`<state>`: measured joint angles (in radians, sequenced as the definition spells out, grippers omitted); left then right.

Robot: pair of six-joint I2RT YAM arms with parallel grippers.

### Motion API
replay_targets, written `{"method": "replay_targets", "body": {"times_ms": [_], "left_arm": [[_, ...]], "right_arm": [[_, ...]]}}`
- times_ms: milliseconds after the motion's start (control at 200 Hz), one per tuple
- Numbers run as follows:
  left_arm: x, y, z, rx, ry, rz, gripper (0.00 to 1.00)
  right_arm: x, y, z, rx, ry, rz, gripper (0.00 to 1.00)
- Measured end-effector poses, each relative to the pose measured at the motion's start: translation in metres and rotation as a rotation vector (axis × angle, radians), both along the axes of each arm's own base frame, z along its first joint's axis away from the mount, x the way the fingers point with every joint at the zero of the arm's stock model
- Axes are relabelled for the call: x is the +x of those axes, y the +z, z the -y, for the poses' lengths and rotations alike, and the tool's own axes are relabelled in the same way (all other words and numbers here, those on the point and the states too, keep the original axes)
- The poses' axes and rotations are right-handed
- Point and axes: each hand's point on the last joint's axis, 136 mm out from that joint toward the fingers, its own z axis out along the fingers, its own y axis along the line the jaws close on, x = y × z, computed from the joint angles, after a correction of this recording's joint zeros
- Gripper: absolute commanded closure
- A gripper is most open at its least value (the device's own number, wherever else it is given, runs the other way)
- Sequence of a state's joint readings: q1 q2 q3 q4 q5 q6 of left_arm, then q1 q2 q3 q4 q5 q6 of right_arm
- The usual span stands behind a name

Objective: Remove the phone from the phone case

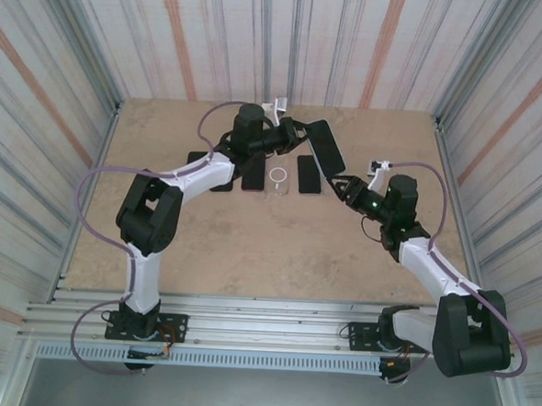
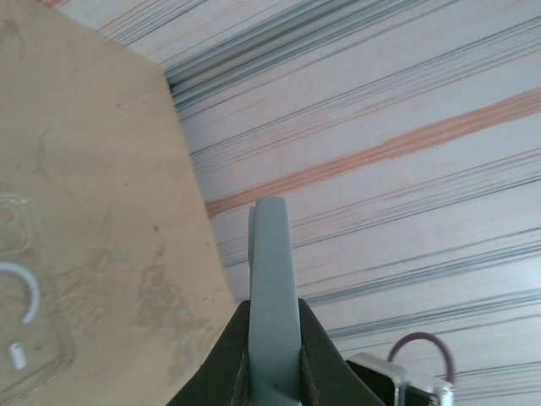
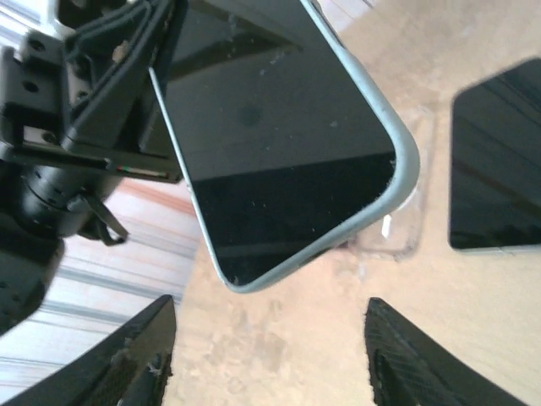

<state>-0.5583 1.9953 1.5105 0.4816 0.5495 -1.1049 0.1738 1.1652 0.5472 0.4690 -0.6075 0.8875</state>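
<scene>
The tan table (image 1: 250, 248) filled the lower middle of the top view, with both arms reaching toward its upper centre. The left arm (image 1: 195, 173) came in from the lower left, the right arm (image 1: 433, 264) from the lower right.

The phone (image 1: 326, 144) sat in its grey-green phone case (image 3: 408, 162) and was held above the table, tilted, in the upper centre of the top view. The left gripper (image 1: 298, 129) was clamped shut on one end of the phone case. In the left wrist view the case showed edge-on between the two pads.

The right gripper (image 1: 343, 184) hung just below and right of the phone's free end. Its fingers (image 3: 144, 355) stood apart with nothing between them, at the bottom of the right wrist view.

Judged step: peel the case off at the free corner.
- Bring one right finger onto the case rim, not onto the glass.
- Pull the rim away from the screen while the left clamp resists.
- Keep the pull short; a hard tug could twist the phone out of the left pads.

A clear case (image 1: 279, 176) with a white ring lay flat below the held phone, between two spare phones (image 1: 309, 174).
</scene>
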Motion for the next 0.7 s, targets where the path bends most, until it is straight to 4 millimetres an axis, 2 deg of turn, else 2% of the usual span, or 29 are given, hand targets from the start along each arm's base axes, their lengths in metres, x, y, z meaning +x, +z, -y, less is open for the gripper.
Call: {"method": "replay_targets", "body": {"times_ms": [170, 441, 702], "left_arm": [[-0.003, 0.021, -0.004, -0.073, 0.029, -0.016, 0.95], [-0.021, 0.055, -0.001, -0.144, 0.034, -0.002, 0.95], [-0.030, 0.067, -0.006, -0.180, 0.085, -0.009, 0.95]], "right_arm": [[0.000, 0.029, -0.006, 0.137, -0.003, 0.050, 0.59], [-0.001, 0.058, -0.007, 0.266, -0.001, 0.089, 0.74], [-0.009, 0.080, -0.011, 0.342, 0.048, 0.126, 0.86]]}}
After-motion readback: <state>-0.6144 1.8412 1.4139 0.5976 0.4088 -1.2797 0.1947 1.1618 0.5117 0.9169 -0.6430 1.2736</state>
